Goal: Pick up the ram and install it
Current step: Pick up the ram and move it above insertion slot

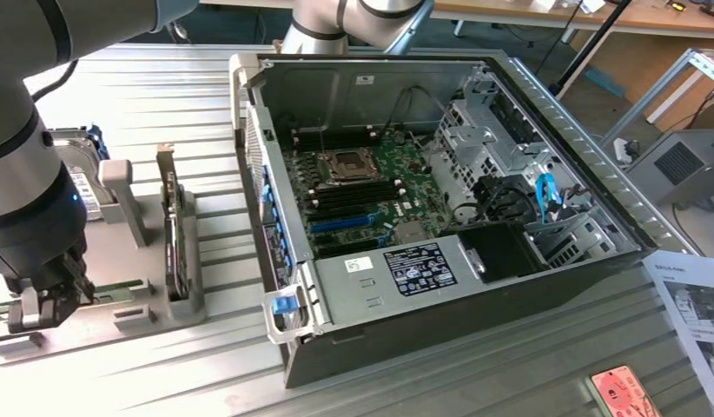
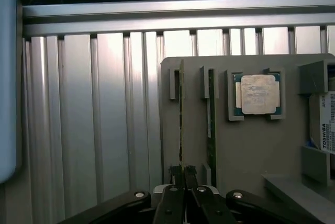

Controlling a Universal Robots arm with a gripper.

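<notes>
Green fibreglass, thin as a ruler: the ram [image 2: 181, 114] is held on its long edge, lifted out of its slot in the grey holder [image 2: 246, 150]. It runs straight out ahead of the tool [image 2: 182, 170], whose two fingers are pinched together on its near end. I'd judge it light and stiff but fragile. It won't sag, yet a twist could crack it, and the chips and gold contacts shouldn't be squeezed. The bare upper edge looks a fair place to hold, though a grip nearer mid-length would balance better. Just beside the tool a second memory stick [image 2: 211, 114] stands parallel and close, where a sideways swing could clip it. Farther out from the tool sit a processor [image 2: 257, 94] in its pocket and a hard drive [image 2: 325, 124].

From the exterior view, the tool is low over the holder on the slatted aluminium counter [image 1: 160, 87], well apart from the open computer case [image 1: 404, 343]. Between tool and case an expansion card [image 1: 172, 234] stands upright in the holder. The case's steel wall also rises in front of the motherboard [image 1: 374, 187]. Both, I'd say, block a straight path.
</notes>
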